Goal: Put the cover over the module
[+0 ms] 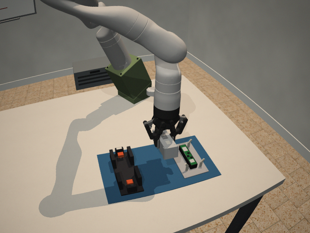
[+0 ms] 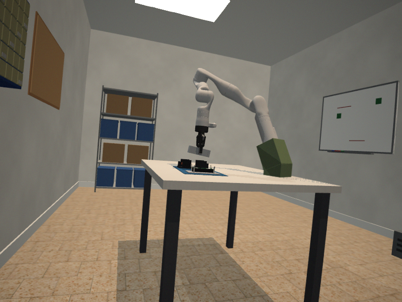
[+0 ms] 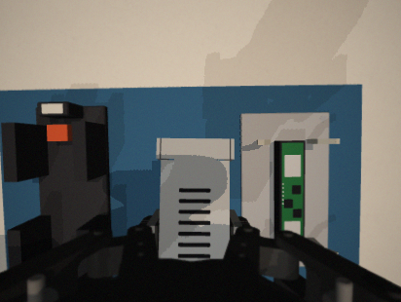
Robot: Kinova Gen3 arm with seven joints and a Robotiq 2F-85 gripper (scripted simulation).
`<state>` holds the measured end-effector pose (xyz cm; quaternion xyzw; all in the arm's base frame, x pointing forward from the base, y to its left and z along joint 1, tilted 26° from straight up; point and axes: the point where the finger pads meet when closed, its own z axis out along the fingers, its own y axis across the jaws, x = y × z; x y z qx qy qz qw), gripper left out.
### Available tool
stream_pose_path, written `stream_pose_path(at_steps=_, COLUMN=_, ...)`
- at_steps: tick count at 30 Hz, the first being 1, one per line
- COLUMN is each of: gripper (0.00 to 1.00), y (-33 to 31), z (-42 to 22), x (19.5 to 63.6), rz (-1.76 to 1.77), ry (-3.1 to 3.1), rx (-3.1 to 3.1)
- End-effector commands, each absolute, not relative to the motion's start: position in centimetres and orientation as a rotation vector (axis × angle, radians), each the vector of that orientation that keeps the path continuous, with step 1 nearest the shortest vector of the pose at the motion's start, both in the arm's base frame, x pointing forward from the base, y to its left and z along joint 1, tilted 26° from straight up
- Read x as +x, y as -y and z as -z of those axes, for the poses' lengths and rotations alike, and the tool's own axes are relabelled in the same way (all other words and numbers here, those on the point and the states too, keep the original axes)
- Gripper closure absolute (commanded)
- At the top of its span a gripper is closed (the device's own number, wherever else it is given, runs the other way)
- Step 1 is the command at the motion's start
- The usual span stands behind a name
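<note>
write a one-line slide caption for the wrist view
Gripper holds the slotted grey cover above the blue mat, beside the green module.

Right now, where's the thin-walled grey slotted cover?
The grey slotted cover hangs clamped in the gripper above the blue mat, between the black holder and the green module, nearer the module.
</note>
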<state>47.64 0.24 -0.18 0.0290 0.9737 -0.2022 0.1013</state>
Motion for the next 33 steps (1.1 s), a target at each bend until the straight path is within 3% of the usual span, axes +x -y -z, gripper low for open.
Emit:
stream_pose_path(at_steps=1, gripper=1.00, y=-2.4, z=1.8, x=47.5, rz=0.592, ry=-2.889, rx=0.053)
stream_pose_path(at_steps=20, gripper=1.00, y=-7.8, z=6.1, x=48.1, rz=0.592, ry=-2.890, rx=0.051)
stream_pose_path(at_steps=33, gripper=1.00, y=-8.0, z=6.3, x=48.1, rz=0.591, ry=-2.889, rx=0.054)
